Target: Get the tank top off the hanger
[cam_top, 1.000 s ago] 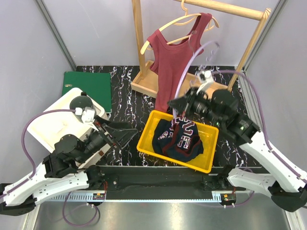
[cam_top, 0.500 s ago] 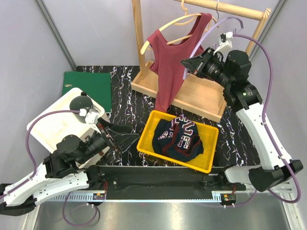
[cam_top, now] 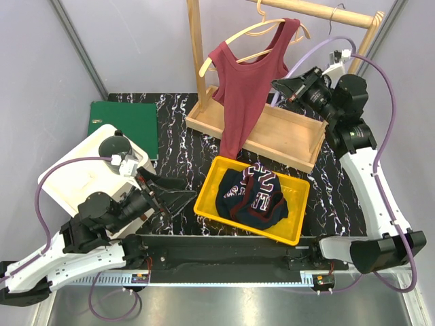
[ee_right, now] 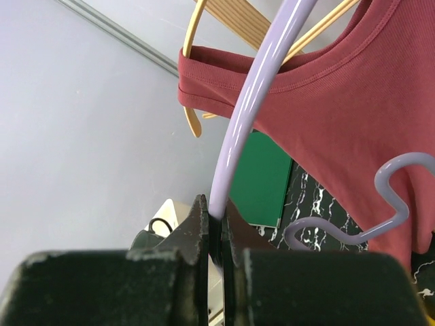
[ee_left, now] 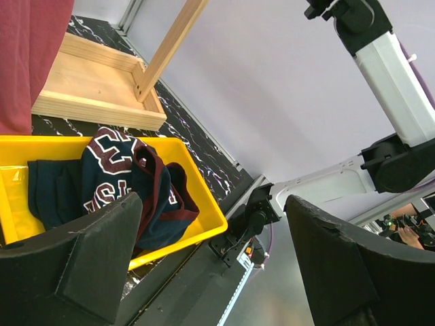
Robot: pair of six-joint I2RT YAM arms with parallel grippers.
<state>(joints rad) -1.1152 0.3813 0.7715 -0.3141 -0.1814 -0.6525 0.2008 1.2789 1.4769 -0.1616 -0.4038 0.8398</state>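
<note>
A red tank top (cam_top: 241, 88) hangs on a wooden hanger (cam_top: 238, 32) from the wooden rack's rod (cam_top: 319, 10). It also shows in the right wrist view (ee_right: 346, 115) and in the left wrist view (ee_left: 27, 54). My right gripper (cam_top: 280, 85) is raised beside the tank top's right side and is shut on a bare lavender hanger (cam_top: 306, 54). In the right wrist view the jaws (ee_right: 219, 234) pinch that hanger's bar (ee_right: 248, 115). My left gripper (cam_top: 173, 193) is open and empty, held high at the left of the yellow bin; its fingers (ee_left: 88, 258) frame the bin.
A yellow bin (cam_top: 207, 187) holds a navy garment (cam_top: 255, 197) in front of the rack's wooden base (cam_top: 285, 136). A green folder (cam_top: 126, 122) and a white tray (cam_top: 68, 180) lie at the left. Grey walls close in both sides.
My right arm has lifted the lavender hanger from above the yellow bin up and to the right, beside the rack's rod. The left arm has barely moved.
</note>
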